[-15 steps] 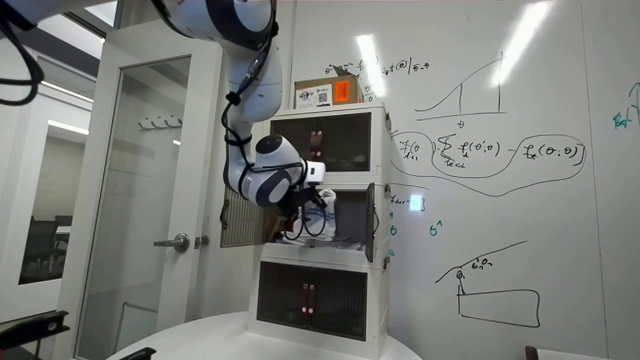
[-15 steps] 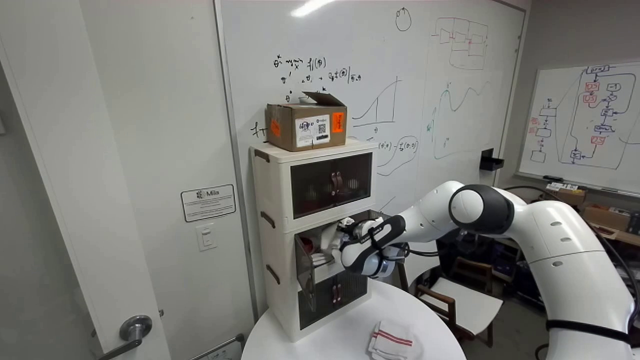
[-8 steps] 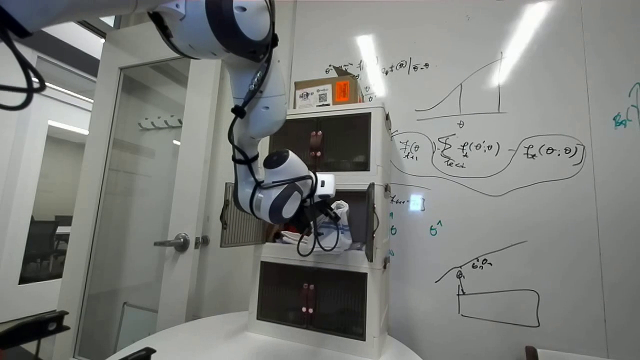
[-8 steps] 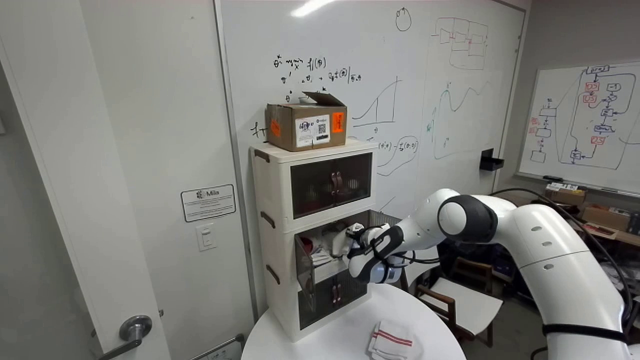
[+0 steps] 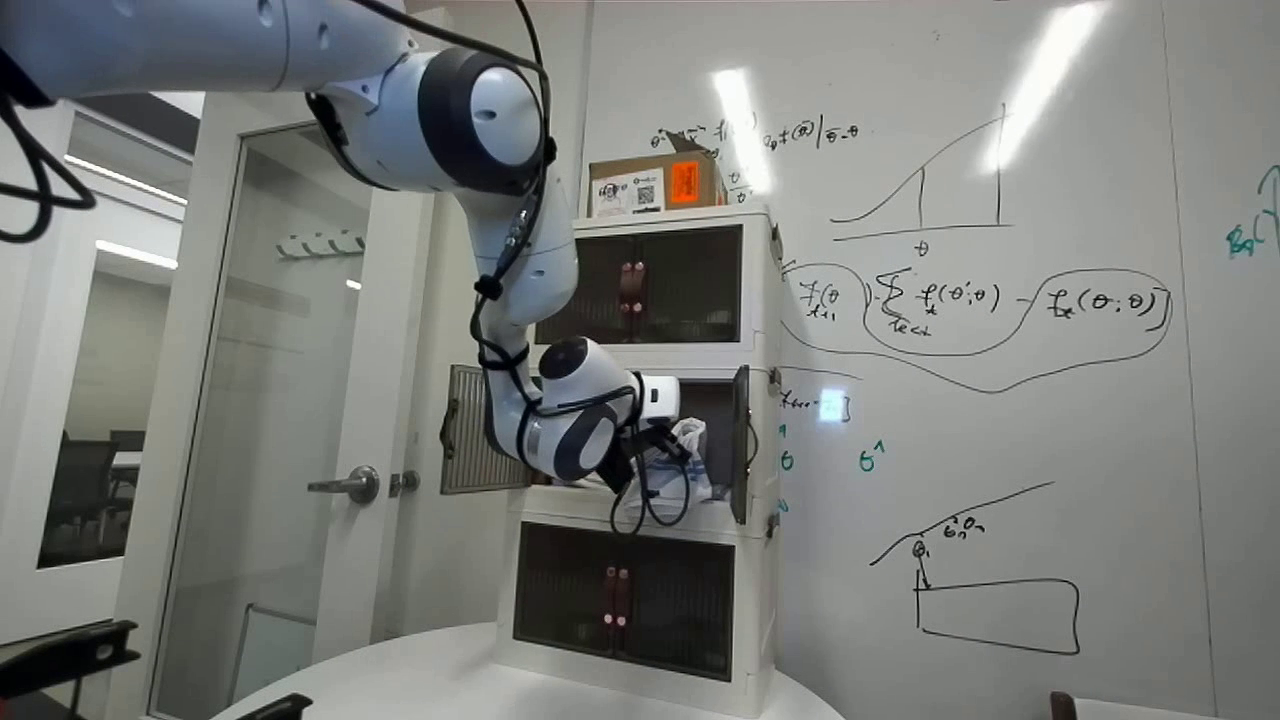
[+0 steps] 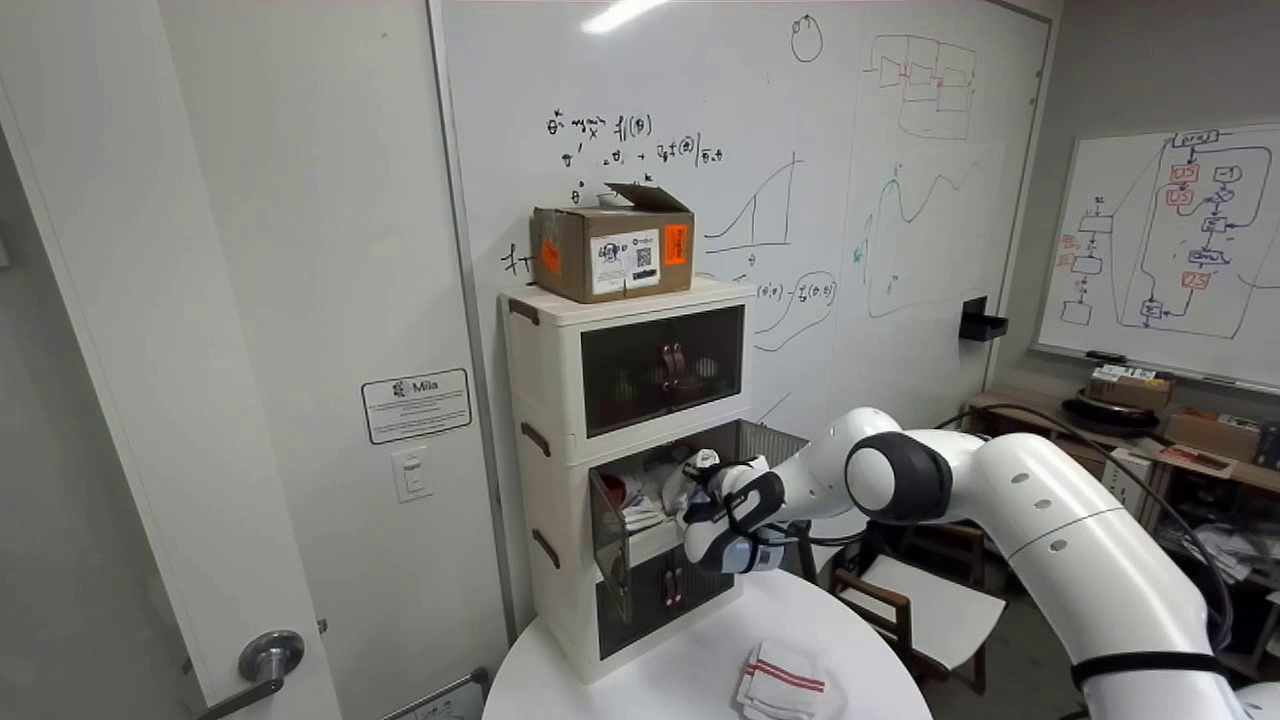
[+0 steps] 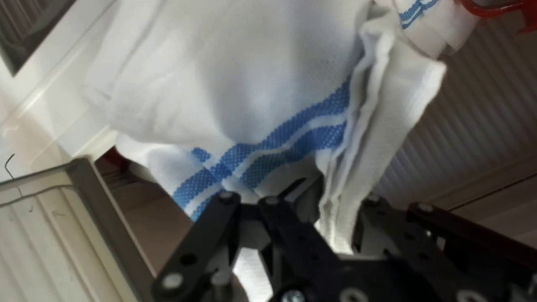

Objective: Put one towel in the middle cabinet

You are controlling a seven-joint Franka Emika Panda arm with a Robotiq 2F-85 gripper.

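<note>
My gripper (image 5: 645,455) is at the opening of the middle cabinet (image 5: 715,515), whose two doors stand open. It is shut on a white towel with blue stripes (image 5: 690,434). The towel also shows in an exterior view (image 6: 676,490) and fills much of the wrist view (image 7: 235,75). In the wrist view a fold of it runs between the fingers (image 7: 339,205). It hangs inside the cabinet mouth, low over the cabinet floor; whether it rests there I cannot tell. Folded white cloths (image 6: 640,512) lie in the cabinet beside it, with a red object (image 6: 613,490) behind.
The open doors flank the opening, left (image 5: 488,440) and right (image 5: 741,445). The upper (image 6: 665,370) and lower (image 6: 665,600) cabinets are shut. A cardboard box (image 6: 615,255) stands on top. Red-striped towels (image 6: 785,685) lie on the round table (image 6: 690,650). A chair (image 6: 930,600) stands beside it.
My gripper has moved down and, in an exterior view, to the right across the cabinet opening, with the blue-striped towel moving along. The folded cloths have come into clearer view.
</note>
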